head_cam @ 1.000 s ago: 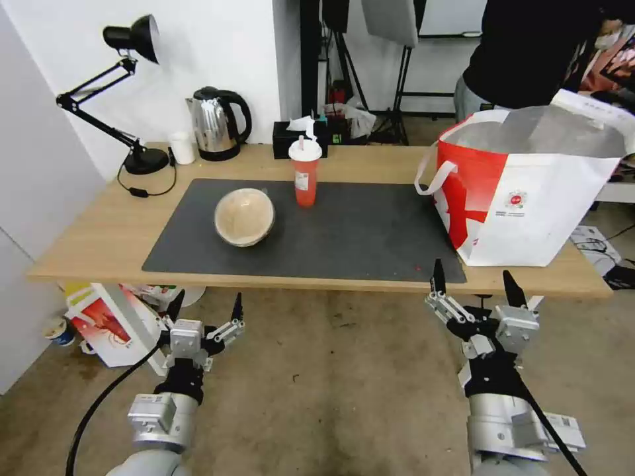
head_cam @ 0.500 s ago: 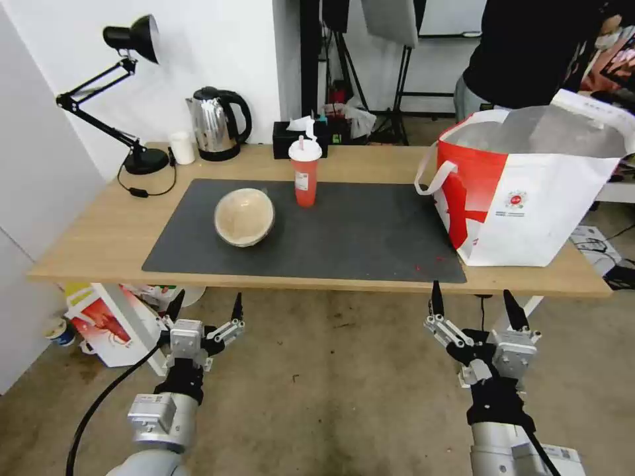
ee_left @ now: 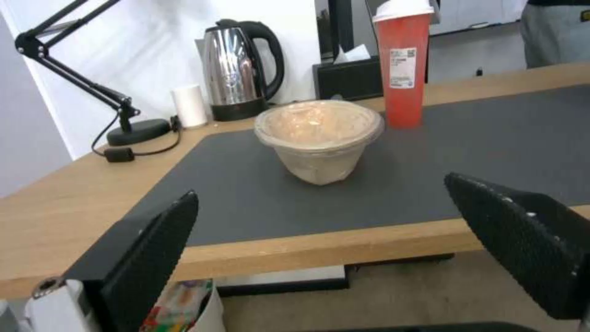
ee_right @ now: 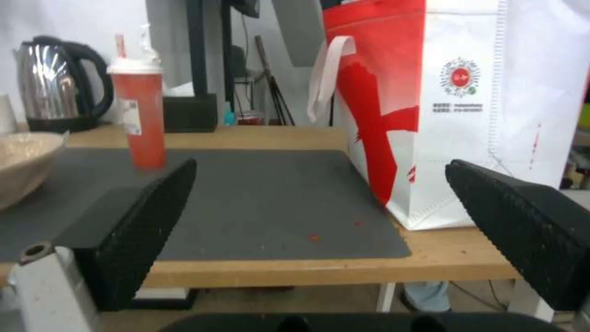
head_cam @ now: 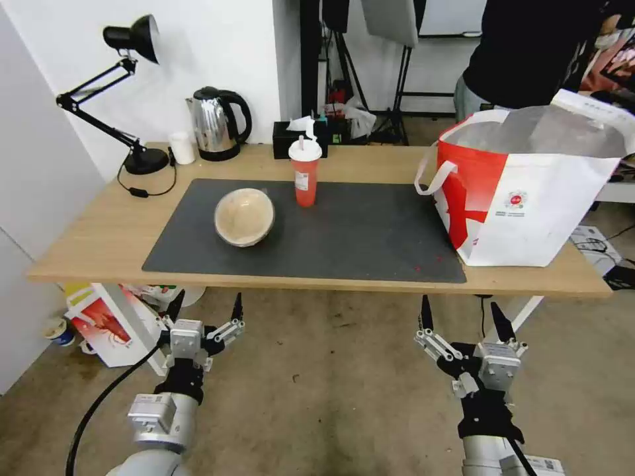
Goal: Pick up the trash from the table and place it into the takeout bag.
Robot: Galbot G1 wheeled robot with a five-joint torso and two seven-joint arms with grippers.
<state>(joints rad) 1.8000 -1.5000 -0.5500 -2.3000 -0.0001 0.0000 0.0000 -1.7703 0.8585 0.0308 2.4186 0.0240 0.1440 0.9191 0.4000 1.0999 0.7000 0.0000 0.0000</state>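
Observation:
A tan bowl (head_cam: 244, 216) (ee_left: 319, 135) (ee_right: 21, 160) sits on the dark grey mat (head_cam: 317, 231) of the light-wood table (head_cam: 92, 238). Behind it stands a tall red cup (head_cam: 305, 172) (ee_left: 403, 64) (ee_right: 141, 121) with a white lid and straw. The takeout bag (head_cam: 529, 192) (ee_right: 467, 101), white with a red panel, stands open at the table's right end. My left gripper (head_cam: 206, 311) hangs open below the front edge, left of centre. My right gripper (head_cam: 461, 317) is open too, below the edge in front of the bag.
A black desk lamp (head_cam: 126, 92), a small white cup (head_cam: 182, 147), a steel kettle (head_cam: 217, 123) and a black tissue box (head_cam: 297, 137) line the table's back. A smaller red-and-white bag (head_cam: 112, 324) stands on the floor at the left. A person stands behind the takeout bag.
My right gripper has dropped lower and slightly left, away from the table's front edge. The left gripper and the things on the table have stayed put.

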